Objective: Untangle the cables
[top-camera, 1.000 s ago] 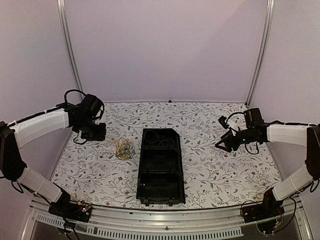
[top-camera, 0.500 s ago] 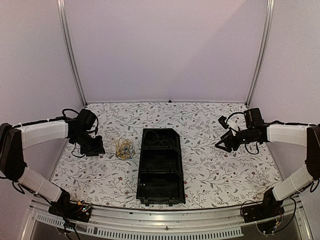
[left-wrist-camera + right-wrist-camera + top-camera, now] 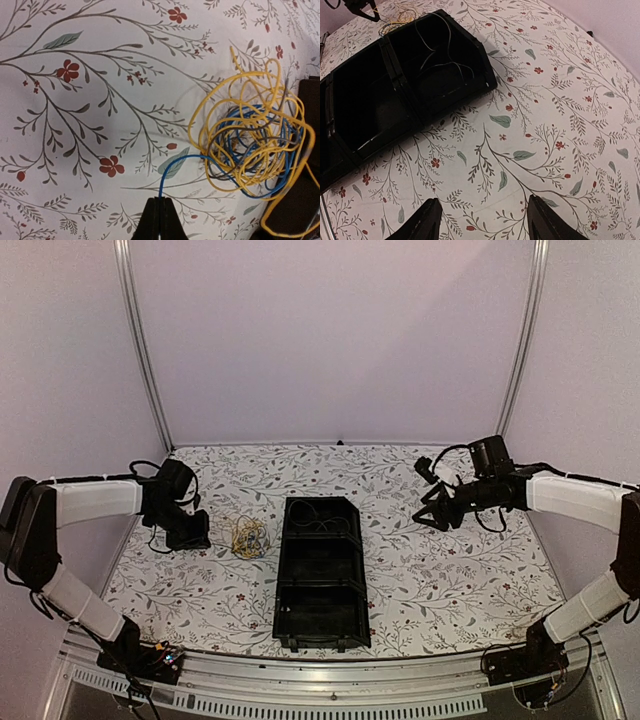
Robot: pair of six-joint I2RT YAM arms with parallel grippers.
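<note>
A hand-sized tangle of yellow, blue and dark cables (image 3: 250,145) lies on the flowered tablecloth just left of the black tray (image 3: 352,570). In the top view the tangle (image 3: 249,537) sits right beside my left gripper (image 3: 203,538). A loose blue cable end (image 3: 172,167) curves out of the tangle, and my left gripper (image 3: 161,201) is shut on its tip, low over the cloth. My right gripper (image 3: 485,220) hangs open over bare cloth to the right of the tray's far end, holding nothing. In the top view the right gripper (image 3: 428,518) is well clear of the tangle.
The tray (image 3: 445,107) has three compartments in a row; thin pale wires (image 3: 442,60) lie in its far one. The tangle touches or nearly touches the tray's left wall. Purple walls and metal posts (image 3: 140,340) enclose the table.
My left arm has come down and nearer to the tangle, and its gripper has shut on the blue cable end. The right arm has swung left toward the tray's far end.
</note>
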